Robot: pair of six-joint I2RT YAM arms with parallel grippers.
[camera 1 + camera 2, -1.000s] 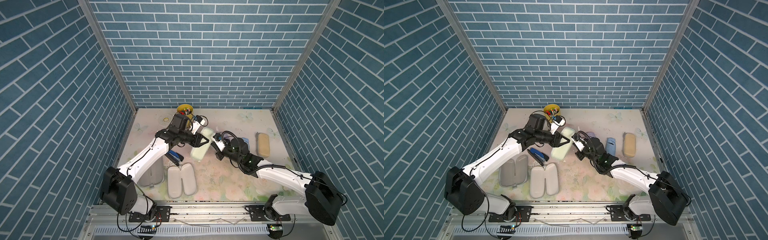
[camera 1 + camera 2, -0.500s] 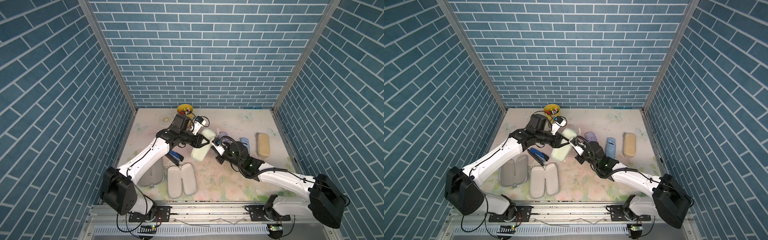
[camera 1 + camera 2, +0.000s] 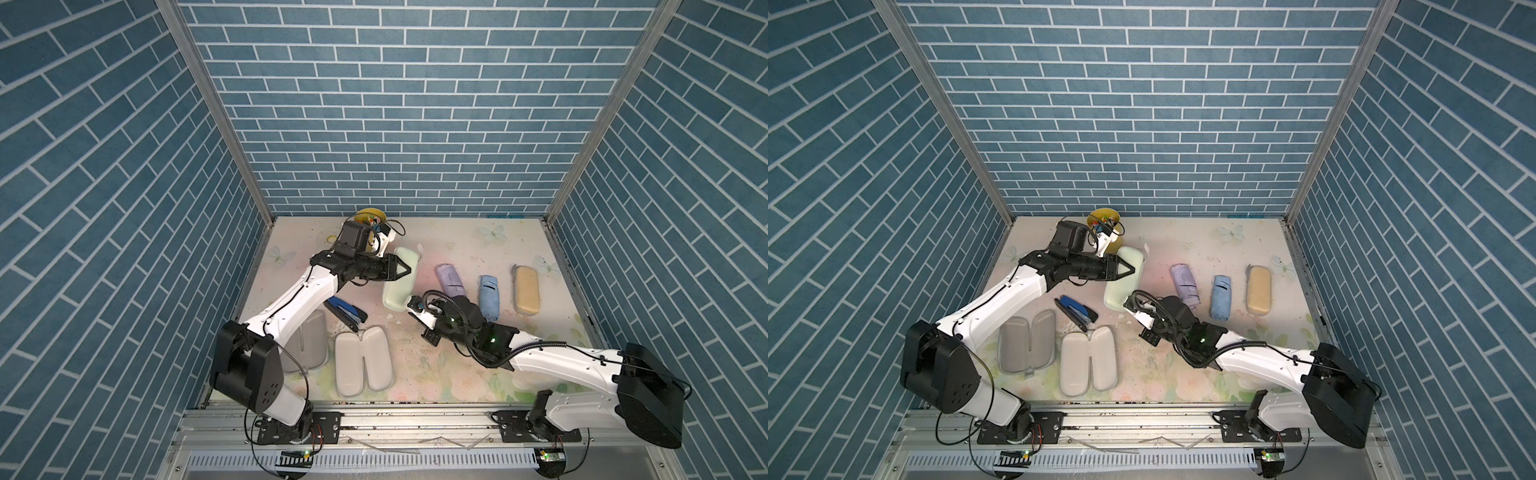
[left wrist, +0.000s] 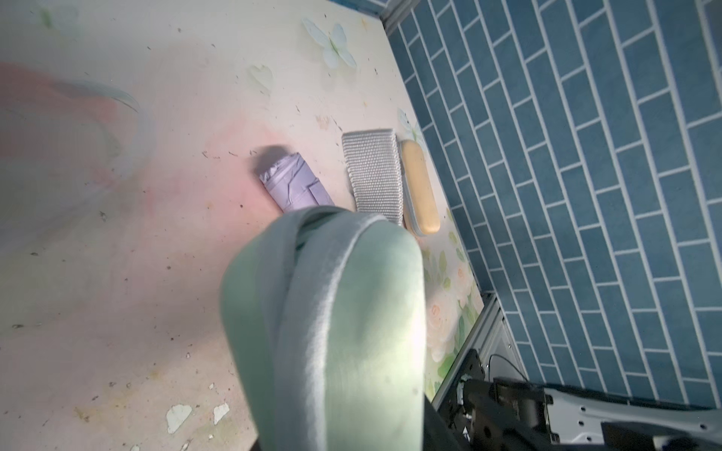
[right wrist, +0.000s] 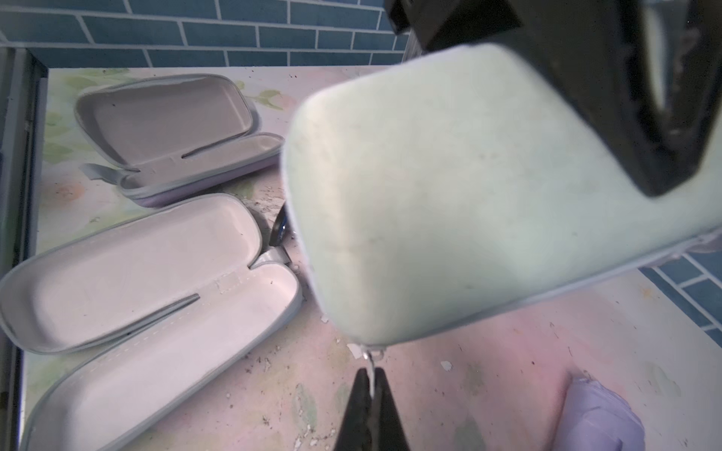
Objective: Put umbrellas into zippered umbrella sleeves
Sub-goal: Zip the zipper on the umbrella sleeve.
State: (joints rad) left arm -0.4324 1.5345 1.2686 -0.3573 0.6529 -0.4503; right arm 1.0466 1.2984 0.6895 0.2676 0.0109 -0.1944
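Mint sleeve, zipped nearly closed, is held tilted over the worktop left of its middle. Left gripper clamps its fingers across the sleeve's body. Right gripper, fingers pressed together, pinches the zip pull at the sleeve's near end. Lilac umbrella lies just beside.

Open: bare table along back right, and front centre | Middle barred: left arm, raised mint sleeve, right arm | Left front: open sleeves, stapler | Right: lilac umbrella, blue umbrella, cream sleeve
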